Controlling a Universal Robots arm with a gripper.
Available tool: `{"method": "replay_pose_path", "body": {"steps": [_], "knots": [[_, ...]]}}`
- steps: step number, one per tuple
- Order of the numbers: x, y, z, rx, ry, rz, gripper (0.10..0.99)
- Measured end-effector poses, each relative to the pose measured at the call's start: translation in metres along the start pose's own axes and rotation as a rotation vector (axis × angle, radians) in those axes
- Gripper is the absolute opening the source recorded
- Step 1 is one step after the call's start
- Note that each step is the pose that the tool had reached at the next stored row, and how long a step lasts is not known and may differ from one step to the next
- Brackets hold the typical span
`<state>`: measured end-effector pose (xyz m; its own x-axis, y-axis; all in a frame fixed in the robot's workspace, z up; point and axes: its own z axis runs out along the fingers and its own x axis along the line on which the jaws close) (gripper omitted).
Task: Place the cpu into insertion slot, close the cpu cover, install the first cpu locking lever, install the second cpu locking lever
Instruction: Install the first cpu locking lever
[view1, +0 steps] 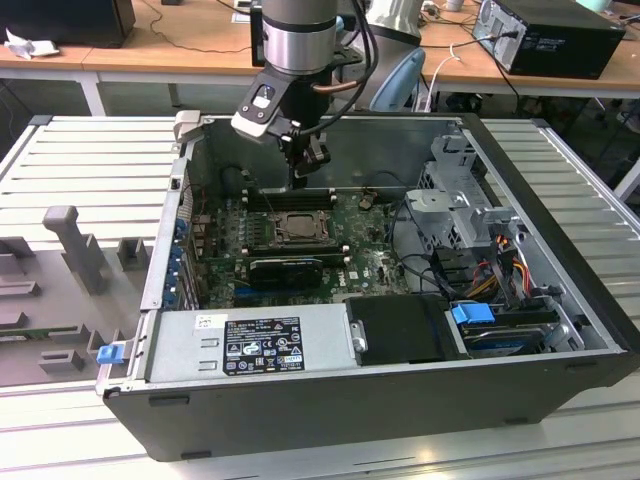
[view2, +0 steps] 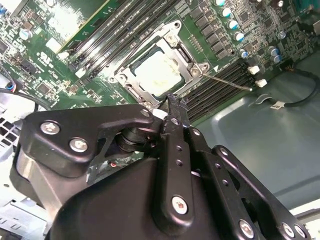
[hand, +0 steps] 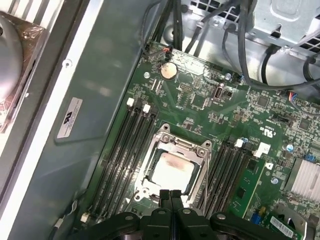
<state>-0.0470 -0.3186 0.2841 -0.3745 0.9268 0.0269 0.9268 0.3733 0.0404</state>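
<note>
gripper (view1: 300, 180) – fingers are pressed together, nothing is held | cpu (view1: 297, 228) – is seen just below the fingertips, at exterior view's centre

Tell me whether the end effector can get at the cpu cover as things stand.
Probably yes. The end effector hangs shut close to the edge of the cpu cover, which lies flat around the cpu. Nothing stands between them, and the memory slots on either side sit low.
</note>
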Motion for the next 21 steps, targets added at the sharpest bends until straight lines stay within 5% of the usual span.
{"method": "replay_pose_path", "body": {"steps": [21], "knots": [[0.0,0.0,0.0,0.006,0.0091,-0.227,0.106]]}}
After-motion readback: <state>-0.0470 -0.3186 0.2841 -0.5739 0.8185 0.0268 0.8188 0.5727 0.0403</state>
